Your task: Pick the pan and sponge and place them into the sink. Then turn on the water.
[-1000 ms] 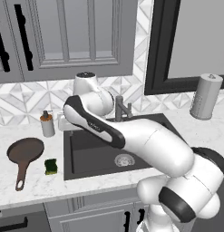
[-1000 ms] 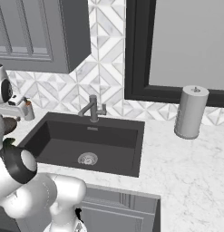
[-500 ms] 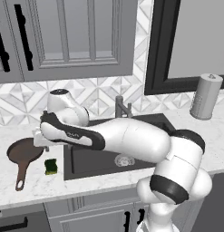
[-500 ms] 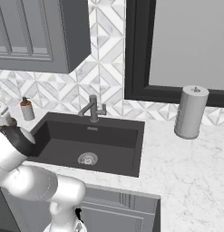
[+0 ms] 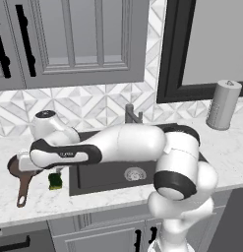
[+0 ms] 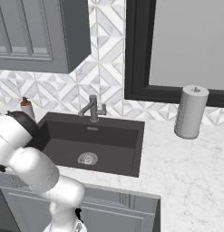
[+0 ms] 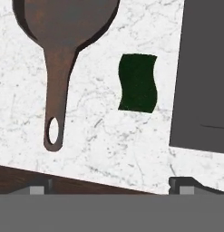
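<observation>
One dark sink (image 6: pixel 109 136) holding nothing, pan (image 7: pixel 63 41) and sponge (image 7: pixel 138 83) on counter (image 7: pixel 109 136), jaws spread wide

The white Franka arm with dark joints (image 5: pixel 118 145) reaches from the lower right of the left base view across to the middle left. Its two-finger gripper (image 7: pixel 111 186) points downward, the two small dark fingertips (image 7: pixel 38 186) spread wide apart, gripping nothing.

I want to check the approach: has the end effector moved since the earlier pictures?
Yes. In the left base view the arm has swung left and down from near the faucet, and now hangs over the pan, beside the sponge.
</observation>
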